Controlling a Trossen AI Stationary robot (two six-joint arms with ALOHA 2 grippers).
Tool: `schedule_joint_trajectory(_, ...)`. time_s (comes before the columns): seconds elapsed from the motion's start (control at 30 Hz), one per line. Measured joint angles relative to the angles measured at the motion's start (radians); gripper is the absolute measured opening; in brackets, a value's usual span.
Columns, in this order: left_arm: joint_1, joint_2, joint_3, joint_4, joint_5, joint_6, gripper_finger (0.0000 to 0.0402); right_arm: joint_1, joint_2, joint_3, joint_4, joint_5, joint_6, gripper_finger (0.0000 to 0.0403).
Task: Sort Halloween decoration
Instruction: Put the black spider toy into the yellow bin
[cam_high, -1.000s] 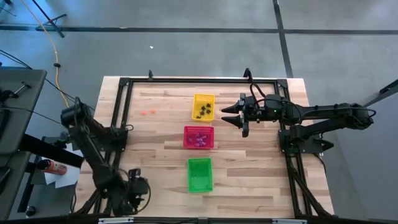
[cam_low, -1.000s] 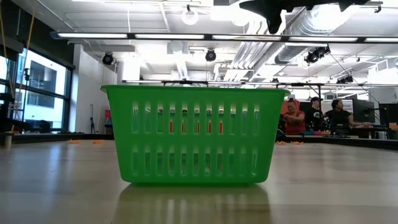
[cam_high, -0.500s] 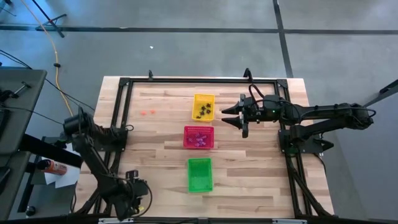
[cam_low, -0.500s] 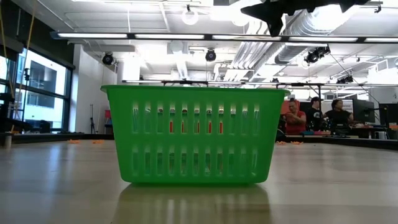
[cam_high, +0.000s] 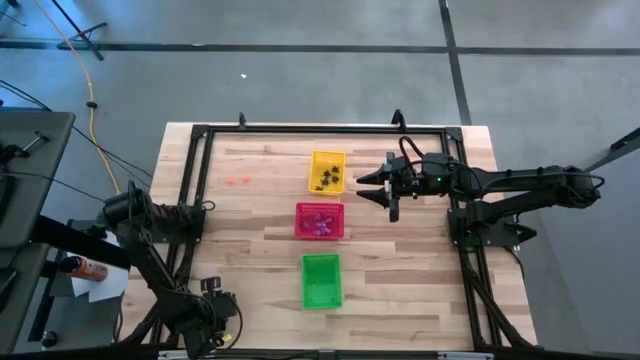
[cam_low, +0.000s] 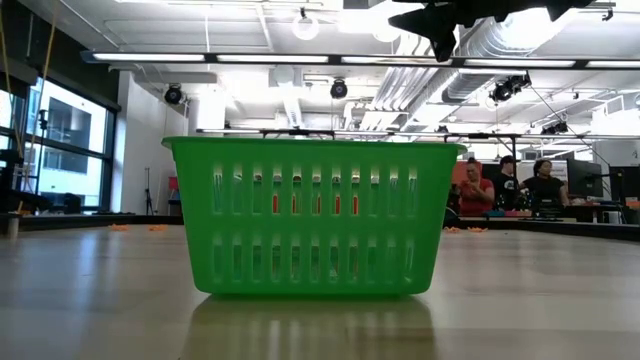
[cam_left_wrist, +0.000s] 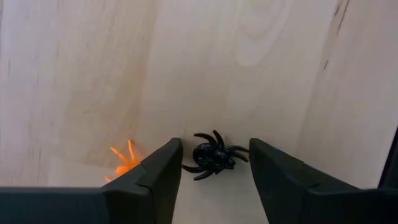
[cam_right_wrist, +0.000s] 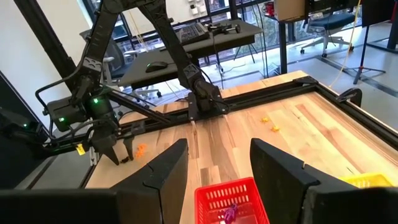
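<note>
In the left wrist view a tiny black spider trinket (cam_left_wrist: 213, 157) lies on the bare wood between my left gripper's (cam_left_wrist: 214, 165) open fingers, which stand on either side of it. An orange spider trinket (cam_left_wrist: 123, 164) lies just outside one finger. In the high view my left gripper (cam_high: 215, 312) is low over the table's near left corner. My right gripper (cam_high: 384, 186) hovers open to the right of the yellow basket (cam_high: 328, 171), which holds black trinkets. The red basket (cam_high: 320, 220) holds purple ones. Two orange trinkets (cam_high: 237, 181) lie on the far left of the table.
The green basket (cam_high: 321, 280) stands nearest the near edge and fills the low view (cam_low: 315, 215). The three baskets form a line down the table's middle. A black frame (cam_high: 195, 180) borders the table. People (cam_low: 520, 185) sit in the room beyond the table.
My left arm has folded lower, and its gripper has moved a little toward the table's near edge. My right gripper has stayed beside the yellow basket.
</note>
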Motion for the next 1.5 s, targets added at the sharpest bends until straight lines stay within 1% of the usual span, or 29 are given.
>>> schedule_joint_trajectory(0.3,0.001,0.000,-0.002,-0.008,-0.001,0.002,0.0123,0.000,0.000,0.000,-0.001,0.000,0.000,0.0169)
schedule_joint_trajectory(0.43,0.001,-0.011,-0.003,-0.010,0.001,0.002,0.0106,0.000,0.000,0.000,-0.002,0.000,0.000,0.0169)
schedule_joint_trajectory(0.57,0.002,-0.024,-0.006,-0.026,0.002,0.002,0.0102,0.000,0.000,0.000,-0.006,0.000,0.000,0.0169)
schedule_joint_trajectory(0.73,0.002,-0.045,-0.009,-0.049,0.005,0.003,0.0107,0.000,0.000,0.000,-0.006,0.000,0.000,0.0169)
schedule_joint_trajectory(0.9,0.020,-0.122,-0.009,-0.099,-0.007,0.020,0.0105,0.000,0.000,0.000,-0.006,0.000,0.000,0.0169)
schedule_joint_trajectory(1.03,0.071,-0.254,-0.008,-0.149,-0.105,0.109,0.0107,0.000,0.000,0.000,-0.006,0.000,-0.001,0.0169)
schedule_joint_trajectory(1.1,0.120,-0.339,-0.008,-0.159,-0.188,0.188,0.0109,0.000,0.000,0.000,-0.006,0.000,-0.003,0.0169)
schedule_joint_trajectory(1.17,0.183,-0.431,-0.006,-0.154,-0.312,0.281,0.0110,0.000,0.000,0.000,-0.005,0.000,-0.002,0.0169)
schedule_joint_trajectory(1.3,0.355,-0.587,-0.006,-0.084,-0.607,0.496,0.0110,0.000,0.000,0.000,-0.005,0.000,-0.001,0.0169)
schedule_joint_trajectory(1.37,0.464,-0.647,-0.006,-0.012,-0.703,0.623,0.0110,0.000,0.000,0.000,-0.003,0.000,-0.001,0.0169)
schedule_joint_trajectory(1.43,0.583,-0.692,-0.006,0.078,-0.722,0.762,0.0110,0.000,0.000,0.000,0.014,0.000,-0.004,0.0169)
schedule_joint_trajectory(1.5,0.701,-0.722,-0.006,0.181,-0.664,0.906,0.0110,0.000,0.000,0.000,0.051,0.000,-0.032,0.0169)
